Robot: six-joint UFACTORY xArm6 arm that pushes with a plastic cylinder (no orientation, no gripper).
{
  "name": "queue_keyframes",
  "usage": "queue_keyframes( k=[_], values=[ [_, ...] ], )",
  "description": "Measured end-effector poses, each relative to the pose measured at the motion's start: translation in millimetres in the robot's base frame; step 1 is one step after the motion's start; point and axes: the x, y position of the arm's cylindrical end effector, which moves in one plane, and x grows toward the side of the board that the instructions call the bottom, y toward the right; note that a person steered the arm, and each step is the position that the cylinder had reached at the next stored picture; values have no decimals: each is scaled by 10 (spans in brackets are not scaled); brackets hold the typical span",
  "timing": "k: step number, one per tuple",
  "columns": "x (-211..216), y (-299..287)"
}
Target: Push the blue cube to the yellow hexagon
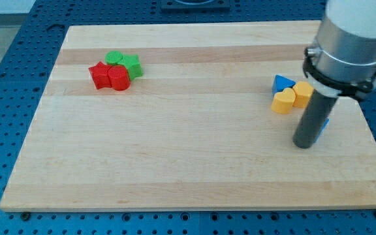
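My tip (303,144) rests on the board at the view's right. The blue cube (322,126) is mostly hidden behind the rod; only a sliver shows at the rod's right side, touching or very close to it. The yellow hexagon (303,93) lies just above and left of the rod, partly covered by it. A yellow heart (283,101) touches the hexagon's left side. A blue triangle (282,83) sits above the heart.
At the view's upper left is a cluster: a red star-like block (99,75), a red block (119,78), a green round block (115,57) and a green star-like block (132,66). The board's right edge (369,130) is near the rod.
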Motion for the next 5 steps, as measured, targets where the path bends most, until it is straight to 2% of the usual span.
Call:
queue_keyframes(
  k=[2,5],
  values=[
    [58,479],
    [-60,291]
  ],
)
